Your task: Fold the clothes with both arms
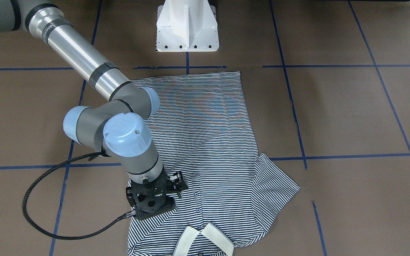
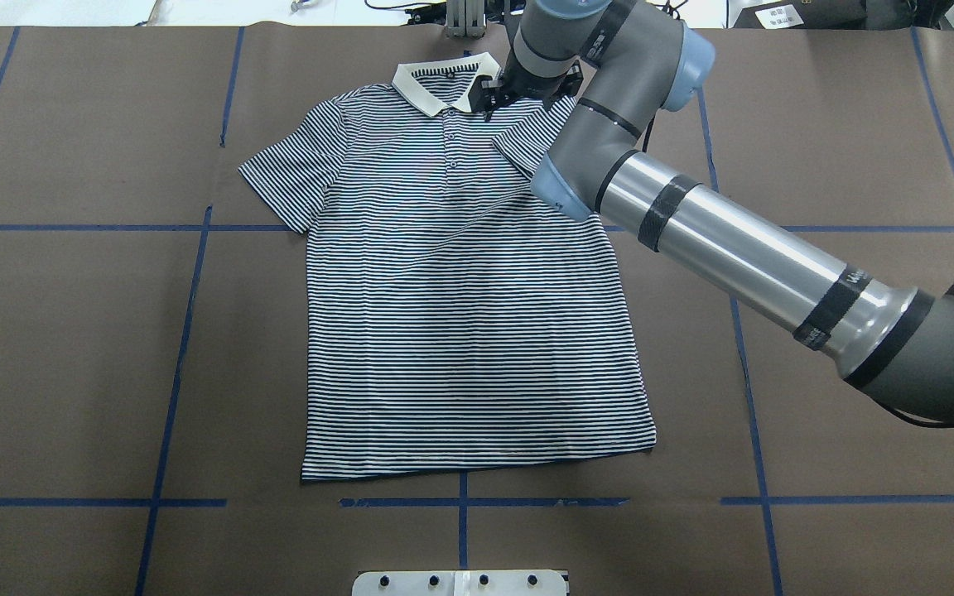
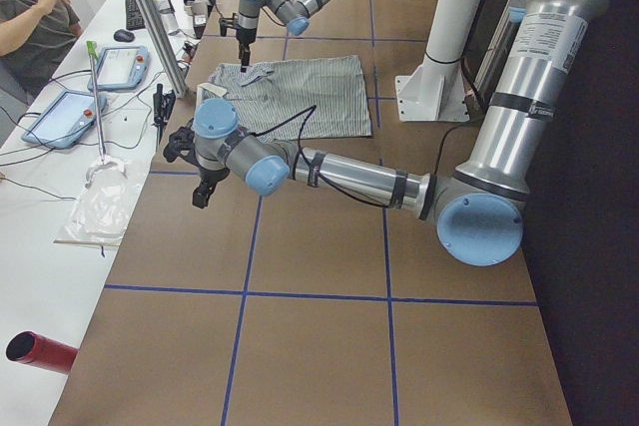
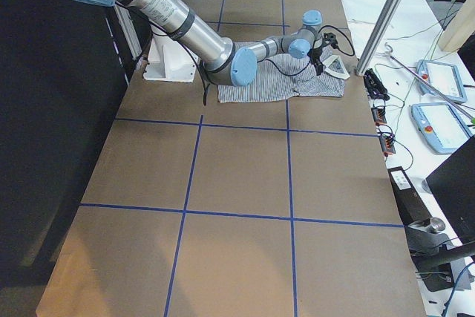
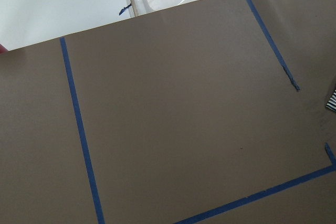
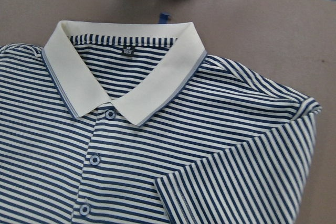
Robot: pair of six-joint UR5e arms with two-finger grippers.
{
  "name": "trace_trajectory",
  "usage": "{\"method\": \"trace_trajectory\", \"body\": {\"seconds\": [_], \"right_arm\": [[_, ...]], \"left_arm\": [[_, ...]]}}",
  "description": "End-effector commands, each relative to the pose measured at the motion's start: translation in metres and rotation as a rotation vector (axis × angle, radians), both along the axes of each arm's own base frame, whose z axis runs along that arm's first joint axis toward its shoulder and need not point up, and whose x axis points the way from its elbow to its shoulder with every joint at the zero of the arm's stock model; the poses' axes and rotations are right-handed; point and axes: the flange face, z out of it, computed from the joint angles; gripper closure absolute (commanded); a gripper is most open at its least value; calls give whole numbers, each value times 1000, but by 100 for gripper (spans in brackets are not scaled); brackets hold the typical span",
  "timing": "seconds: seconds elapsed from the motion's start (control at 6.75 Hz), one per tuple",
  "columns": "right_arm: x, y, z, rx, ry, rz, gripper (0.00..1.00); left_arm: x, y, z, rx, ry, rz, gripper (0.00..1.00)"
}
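The striped polo shirt (image 2: pixel 460 331) lies flat and face up on the brown table, its cream collar (image 6: pixel 126 82) at the far edge. One sleeve (image 2: pixel 286 174) is spread out. The other sleeve (image 6: pixel 247 182) is folded in over the chest. My right gripper (image 2: pixel 489 95) hovers over the shoulder beside the collar with nothing hanging from it. Its jaws stand wide open. My left gripper (image 3: pixel 202 195) hangs over bare table far off to the shirt's side, and it is open. The left wrist view shows only a sliver of shirt (image 5: pixel 332 103).
The white pedestal base (image 1: pixel 187 28) stands just behind the shirt's hem. Blue tape lines (image 2: pixel 187 331) cross the brown table cover. A white side bench along the far edge holds tablets (image 3: pixel 60 117) and a plastic bag (image 3: pixel 100 212). A person (image 3: pixel 30 17) sits there.
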Motion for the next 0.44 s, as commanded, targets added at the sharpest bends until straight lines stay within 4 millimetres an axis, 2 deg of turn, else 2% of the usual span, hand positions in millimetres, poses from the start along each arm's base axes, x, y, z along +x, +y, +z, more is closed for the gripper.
{"method": "trace_trajectory", "body": {"seconds": [0.0,0.15,0.3], "right_arm": [[88,14,23,-102,-28,-42,0],[120,20,16,-116,32,-53,0],[152,39,25,-56,76,-126,0]], "left_arm": [[102,-2,-54,-148,99,-152,0],[179,16,-58,-185,112,-279,0],[241,28,-65,-191,87,-339,0]]}}
